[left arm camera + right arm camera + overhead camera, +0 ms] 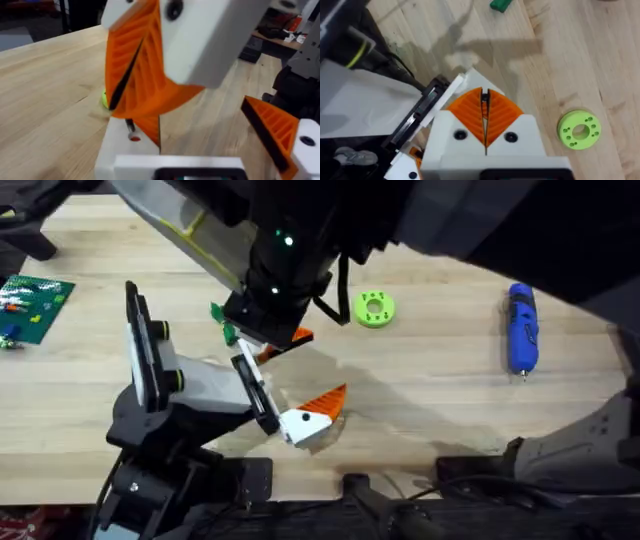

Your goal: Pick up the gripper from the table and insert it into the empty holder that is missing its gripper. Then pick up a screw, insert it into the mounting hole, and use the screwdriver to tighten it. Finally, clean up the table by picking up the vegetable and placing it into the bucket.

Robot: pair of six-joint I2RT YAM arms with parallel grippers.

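Note:
My right gripper [285, 340] reaches across the table's middle from under the camera, and its orange ribbed pads [470, 112] are shut together. It hangs close above my left gripper [290, 395], which lies open near the front edge, one white finger with an orange pad [275, 130] standing apart. In the left wrist view the right gripper [130, 70] looms large and close. The blue screwdriver [521, 328] lies at the far right. A small green piece [215, 311], perhaps the vegetable, lies left of centre. I cannot tell the loose gripper and its holder from the arms' own parts. Screw and bucket are out of view.
A lime-green round disc with holes [375, 308] lies right of the right gripper, also in the right wrist view as the disc [578, 131]. A green circuit board [32, 305] sits at the left edge. Bare wood lies between disc and screwdriver.

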